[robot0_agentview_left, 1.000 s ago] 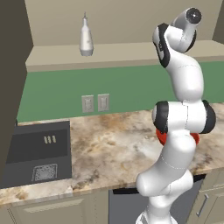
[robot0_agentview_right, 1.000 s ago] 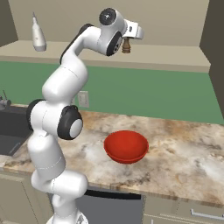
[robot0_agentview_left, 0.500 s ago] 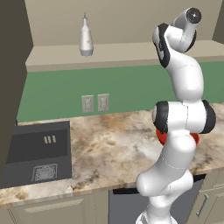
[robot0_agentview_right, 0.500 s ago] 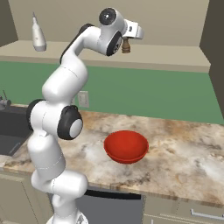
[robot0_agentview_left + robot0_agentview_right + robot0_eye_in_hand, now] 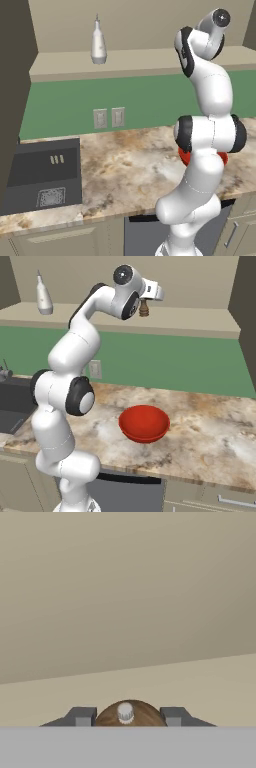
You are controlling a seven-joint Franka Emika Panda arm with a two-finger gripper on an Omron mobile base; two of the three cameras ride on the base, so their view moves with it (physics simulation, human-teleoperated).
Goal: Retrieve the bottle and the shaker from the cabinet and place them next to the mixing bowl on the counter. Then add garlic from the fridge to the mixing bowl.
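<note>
Arm reaches high, hand (image 5: 125,716) apparently clamped, fingers (image 5: 81,716) close together

Cabinet (image 5: 200,326) shelf, above the counter (image 5: 220,431): bottle (image 5: 43,298) at far left; shaker (image 5: 144,308) well to its right, between the fingertips (image 5: 82,716). Counter: mixing bowl (image 5: 144,423) below the shaker; sink (image 5: 42,172) at left end.

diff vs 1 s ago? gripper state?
The gripper has closed on the shaker in the cabinet; its fingers now sit against both sides of the shaker, which has not visibly lifted off the shelf. The arm pose looks unchanged. The bottle is still on the shelf, the bowl still on the counter.
</note>
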